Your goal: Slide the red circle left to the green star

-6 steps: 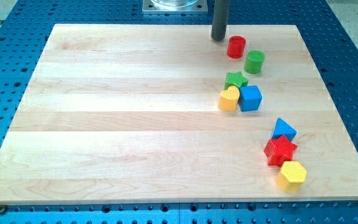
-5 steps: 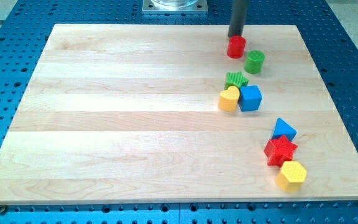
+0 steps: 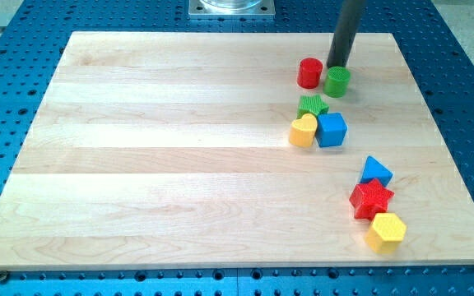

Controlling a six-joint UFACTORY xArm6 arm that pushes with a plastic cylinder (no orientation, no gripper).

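Note:
The red circle (image 3: 309,72) stands near the top right of the wooden board (image 3: 179,164). The green star (image 3: 312,105) lies just below it, with a small gap between them. My tip (image 3: 338,65) is down on the board to the right of the red circle, right above the green circle (image 3: 336,81) and close to touching it. A yellow heart (image 3: 303,131) and a blue cube (image 3: 332,129) sit tight under the green star.
A blue triangle (image 3: 376,171), a red star (image 3: 371,198) and a yellow hexagon (image 3: 386,231) form a column at the lower right. A metal mount (image 3: 232,7) sits at the top edge. Blue perforated table surrounds the board.
My tip has moved right, from the upper left of the red circle to its right side. The red circle has shifted down and slightly left, closer to the green star.

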